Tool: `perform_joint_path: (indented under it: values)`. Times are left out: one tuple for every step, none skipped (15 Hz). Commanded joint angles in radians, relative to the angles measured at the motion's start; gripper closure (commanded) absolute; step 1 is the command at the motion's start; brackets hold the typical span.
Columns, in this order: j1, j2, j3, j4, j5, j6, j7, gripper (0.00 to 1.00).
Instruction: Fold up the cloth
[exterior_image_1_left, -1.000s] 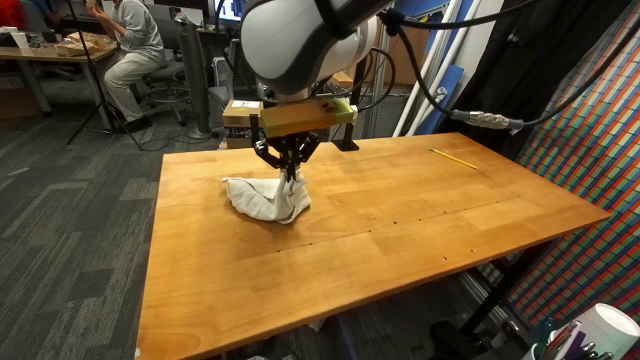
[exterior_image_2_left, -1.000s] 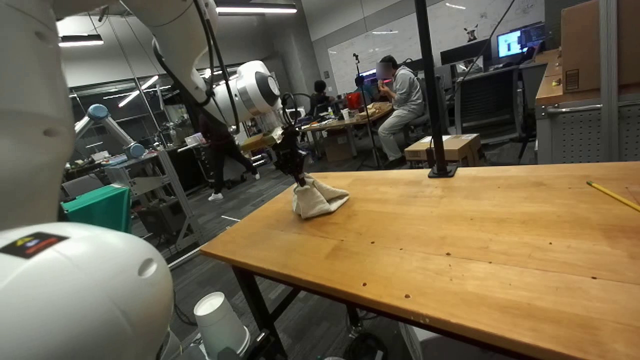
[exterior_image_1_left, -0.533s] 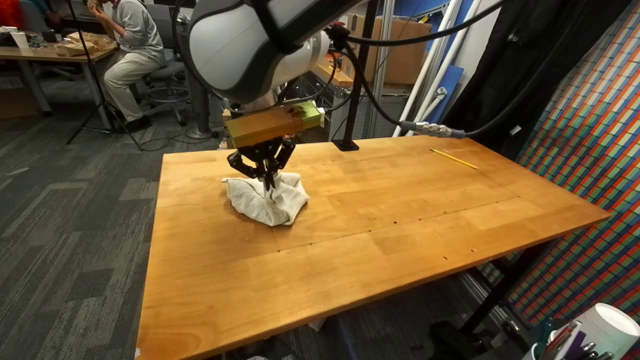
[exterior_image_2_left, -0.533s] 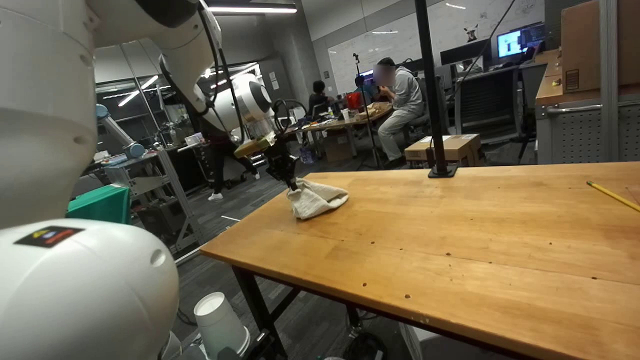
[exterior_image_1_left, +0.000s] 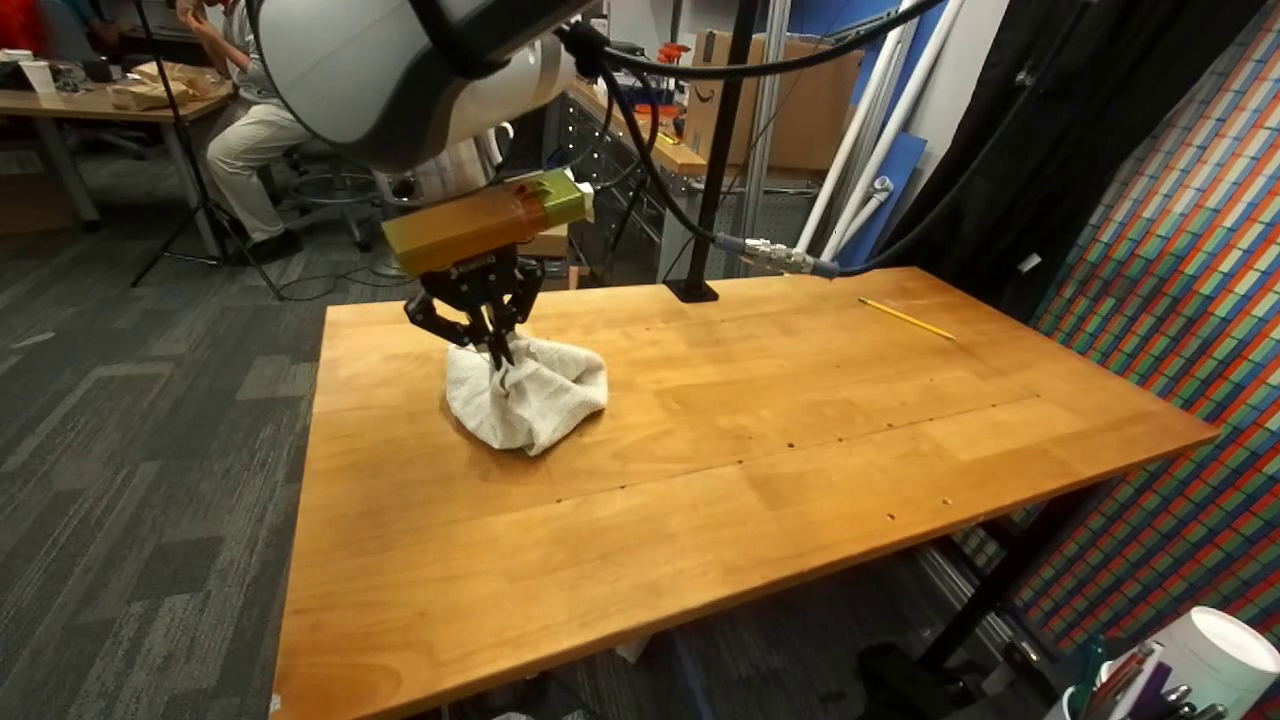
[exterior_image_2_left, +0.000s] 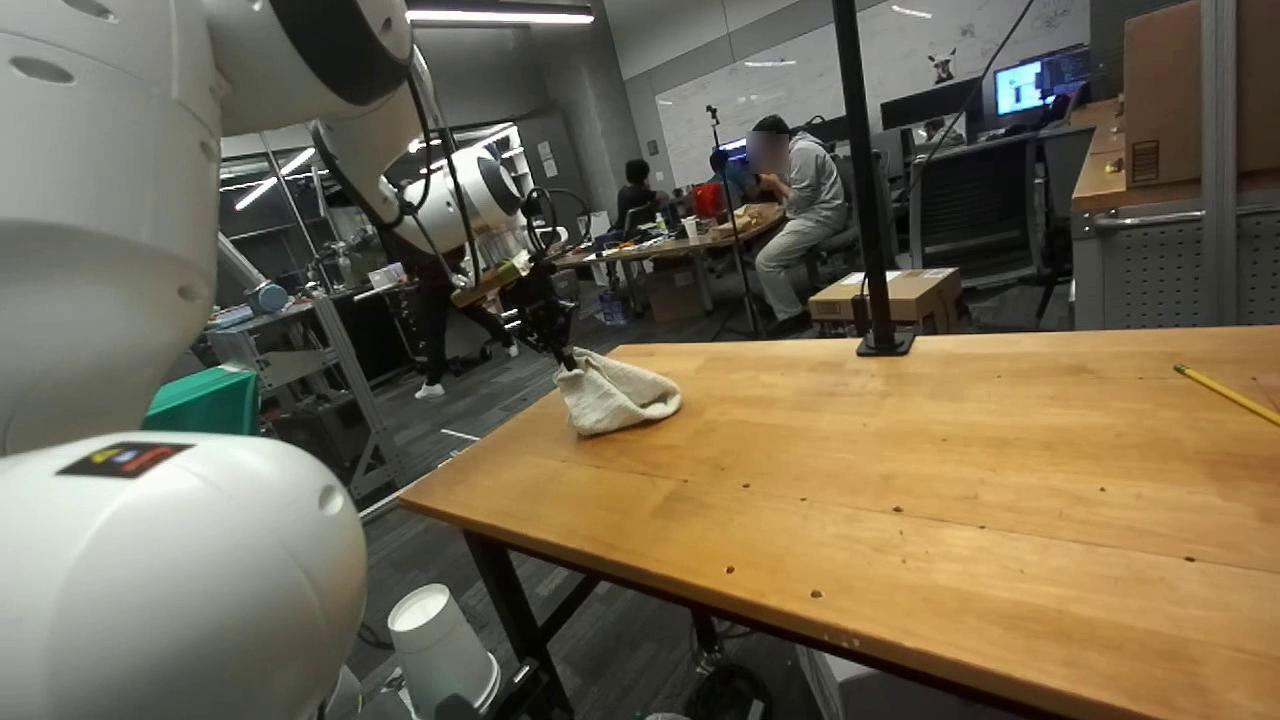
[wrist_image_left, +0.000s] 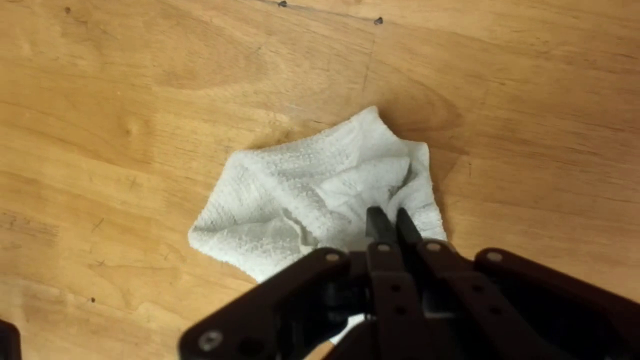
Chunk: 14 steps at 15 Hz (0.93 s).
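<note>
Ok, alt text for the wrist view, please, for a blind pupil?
A black gripper, at lower right, pinches a crumpled white cloth on a wooden tabletop. Its fingertips sit close together, right of the cloth's middle.

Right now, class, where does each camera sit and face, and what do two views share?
An exterior view sits high beside the table, facing down at the cloth; arm and tool show.
An exterior view sits near the arm, facing over the table toward the seated person; white links show large, tool beyond.
The wrist view sits on the arm, facing down at the cloth; tool fingers show.
Both exterior views share the pencil.
</note>
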Motion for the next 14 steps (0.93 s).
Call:
perform_joint_path:
  values:
    - [0.014, 0.031, -0.004, 0.131, -0.009, -0.086, -0.025, 0.97]
    - [0.014, 0.035, -0.004, 0.150, -0.008, -0.096, -0.029, 0.97]
    - [0.015, 0.041, -0.004, 0.170, -0.007, -0.107, -0.033, 0.97]
    - [0.014, 0.049, -0.005, 0.190, -0.005, -0.117, -0.038, 0.96]
    - [0.013, 0.058, -0.006, 0.211, -0.004, -0.126, -0.042, 0.97]
    - [0.011, 0.070, -0.010, 0.233, -0.006, -0.134, -0.049, 0.96]
    - [0.010, 0.077, -0.012, 0.248, -0.005, -0.142, -0.055, 0.97]
    - [0.006, 0.085, -0.017, 0.264, -0.001, -0.151, -0.060, 0.97]
    - [0.003, 0.093, -0.021, 0.277, 0.002, -0.160, -0.062, 0.97]
    - [-0.002, 0.098, -0.027, 0.286, 0.006, -0.169, -0.062, 0.97]
    - [-0.004, 0.106, -0.032, 0.298, 0.006, -0.180, -0.062, 0.97]
    - [-0.007, 0.115, -0.038, 0.313, 0.007, -0.192, -0.061, 0.97]
    - [-0.009, 0.123, -0.043, 0.326, 0.007, -0.202, -0.060, 0.97]
    - [-0.010, 0.133, -0.048, 0.344, 0.004, -0.213, -0.061, 0.97]
